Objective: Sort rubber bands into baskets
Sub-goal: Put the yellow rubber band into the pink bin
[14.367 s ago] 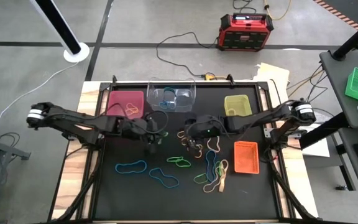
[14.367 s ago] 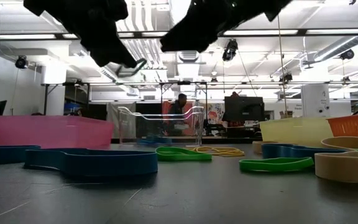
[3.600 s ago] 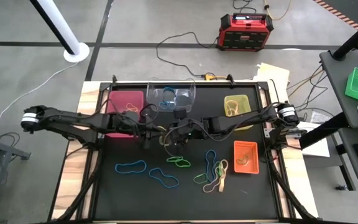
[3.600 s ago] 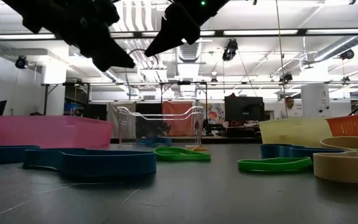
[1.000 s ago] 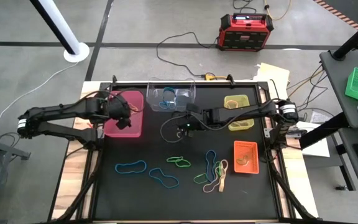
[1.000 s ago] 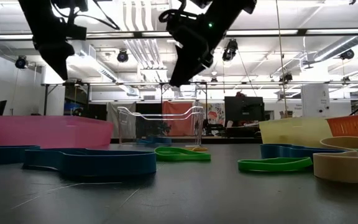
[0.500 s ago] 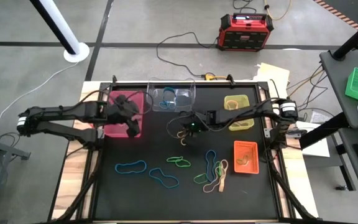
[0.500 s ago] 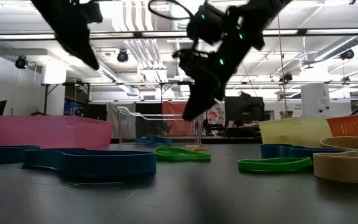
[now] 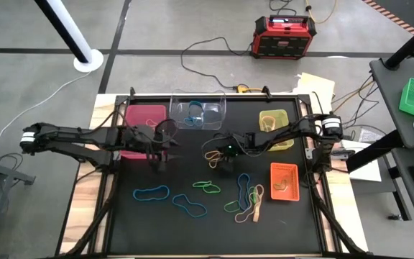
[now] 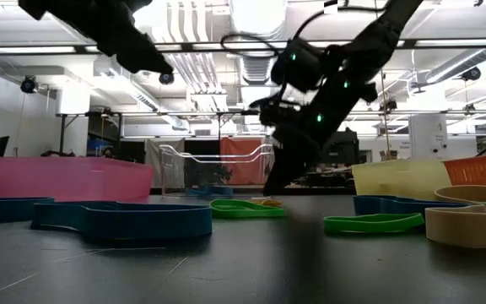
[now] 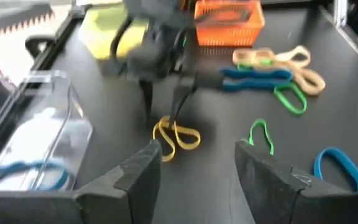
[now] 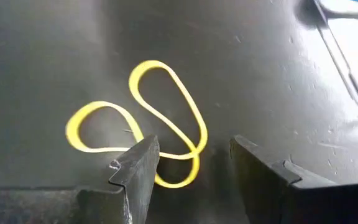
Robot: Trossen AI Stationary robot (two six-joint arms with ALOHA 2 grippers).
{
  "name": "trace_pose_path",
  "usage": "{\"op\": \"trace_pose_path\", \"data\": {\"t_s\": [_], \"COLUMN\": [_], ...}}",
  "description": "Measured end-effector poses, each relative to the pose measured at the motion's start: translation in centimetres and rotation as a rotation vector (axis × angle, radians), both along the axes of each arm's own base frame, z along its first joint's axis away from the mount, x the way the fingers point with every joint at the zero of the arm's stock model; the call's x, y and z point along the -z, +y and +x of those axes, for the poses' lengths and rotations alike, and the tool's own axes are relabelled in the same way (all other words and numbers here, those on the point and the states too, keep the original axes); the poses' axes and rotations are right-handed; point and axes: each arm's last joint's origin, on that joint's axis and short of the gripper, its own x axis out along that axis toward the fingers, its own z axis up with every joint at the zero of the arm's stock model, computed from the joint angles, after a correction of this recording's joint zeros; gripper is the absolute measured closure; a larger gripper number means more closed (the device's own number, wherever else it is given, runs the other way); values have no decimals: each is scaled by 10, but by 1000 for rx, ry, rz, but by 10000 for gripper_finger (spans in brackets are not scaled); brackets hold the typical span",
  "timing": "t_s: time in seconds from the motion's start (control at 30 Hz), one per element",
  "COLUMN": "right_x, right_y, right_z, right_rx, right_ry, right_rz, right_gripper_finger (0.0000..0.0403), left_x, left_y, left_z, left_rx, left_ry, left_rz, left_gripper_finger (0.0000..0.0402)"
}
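The right gripper (image 12: 188, 168) had descended from mid-air to the mat, fingers spread open astride a yellow band (image 12: 143, 122), nothing grasped. This indicated a pick about to begin. The left gripper (image 11: 194, 171), also open and empty, had moved off the pink basket (image 9: 145, 114) toward centre. Four baskets stood at the mat's edges. Roughly nine bands (image 9: 152, 192) remained loose; exact count uncertain.
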Motion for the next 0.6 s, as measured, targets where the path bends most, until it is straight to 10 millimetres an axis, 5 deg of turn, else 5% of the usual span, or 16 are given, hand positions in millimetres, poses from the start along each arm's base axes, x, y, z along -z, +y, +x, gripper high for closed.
{"op": "trace_pose_path", "data": {"t_s": [0.23,0.5,0.6], "right_x": [21,21,19], "right_y": [-1,0,0], "right_z": [10,13,13], "right_rx": [-11,-69,-83], "right_ry": [23,32,28], "right_rz": [-17,-35,-37], "right_gripper_finger": [226,375,390], "left_x": [8,21,25], "left_y": [0,-1,-1], "left_z": [3,3,3], "left_rx": [5,17,26], "left_ry": [-49,-89,-132], "left_rz": [8,-7,-38], "left_gripper_finger": [215,215,215]}}
